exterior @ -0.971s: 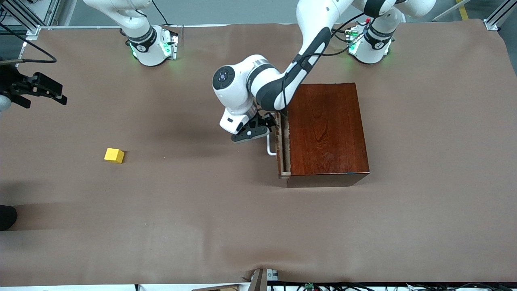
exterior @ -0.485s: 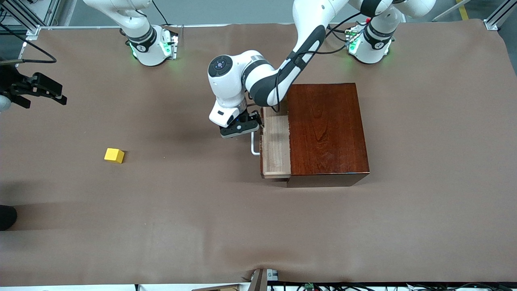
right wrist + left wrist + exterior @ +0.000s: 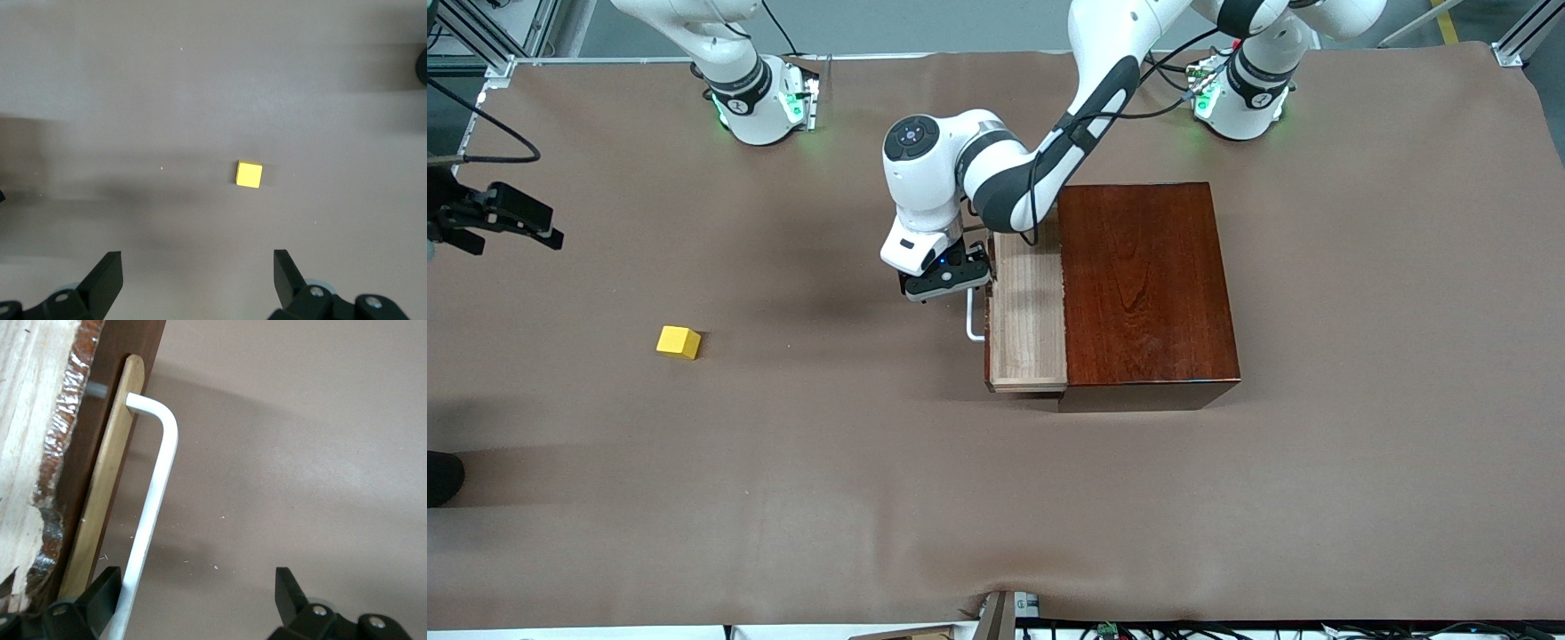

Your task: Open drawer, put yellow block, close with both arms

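Yellow block (image 3: 679, 342) lies alone on the table (image 3: 783, 462), below the right pincer (image 3: 494, 218), which hangs spread and empty toward the right arm's end. Left pincer (image 3: 947, 280) is at the white handle (image 3: 971, 318) of the partly open drawer (image 3: 1027, 320), fingers (image 3: 107, 597) spread with one touching the bar.

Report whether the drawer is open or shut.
Open: the drawer juts out of the dark-red box, its pale tray floor exposed and empty.

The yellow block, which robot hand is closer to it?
Right. The right gripper hangs above the yellow block near the table's end; the left gripper is at the drawer handle.
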Motion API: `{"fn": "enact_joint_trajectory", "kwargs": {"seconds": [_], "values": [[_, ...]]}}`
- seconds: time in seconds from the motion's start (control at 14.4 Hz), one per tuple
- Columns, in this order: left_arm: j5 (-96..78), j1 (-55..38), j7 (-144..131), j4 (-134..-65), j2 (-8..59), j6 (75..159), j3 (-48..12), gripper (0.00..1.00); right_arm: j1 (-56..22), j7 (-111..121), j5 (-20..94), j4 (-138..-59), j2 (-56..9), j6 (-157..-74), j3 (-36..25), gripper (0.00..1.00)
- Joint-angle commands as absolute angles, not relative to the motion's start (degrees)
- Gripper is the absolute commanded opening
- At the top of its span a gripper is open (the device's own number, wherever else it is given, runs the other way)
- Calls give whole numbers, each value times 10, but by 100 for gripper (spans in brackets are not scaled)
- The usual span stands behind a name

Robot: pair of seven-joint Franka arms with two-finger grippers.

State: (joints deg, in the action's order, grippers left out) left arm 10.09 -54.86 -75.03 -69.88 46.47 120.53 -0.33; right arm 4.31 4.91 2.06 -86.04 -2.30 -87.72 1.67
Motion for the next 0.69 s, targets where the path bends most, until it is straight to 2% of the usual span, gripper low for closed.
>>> {"fn": "enact_joint_trajectory", "kwargs": {"seconds": [0.0,0.62], "values": [[90,-555,-763,-678,491,1249,-3,100,51,54,25,-843,-34,-885,23,100],[92,-564,-756,-680,496,1251,-1,100,61,50,30,-843,-91,-884,23,100]]}}
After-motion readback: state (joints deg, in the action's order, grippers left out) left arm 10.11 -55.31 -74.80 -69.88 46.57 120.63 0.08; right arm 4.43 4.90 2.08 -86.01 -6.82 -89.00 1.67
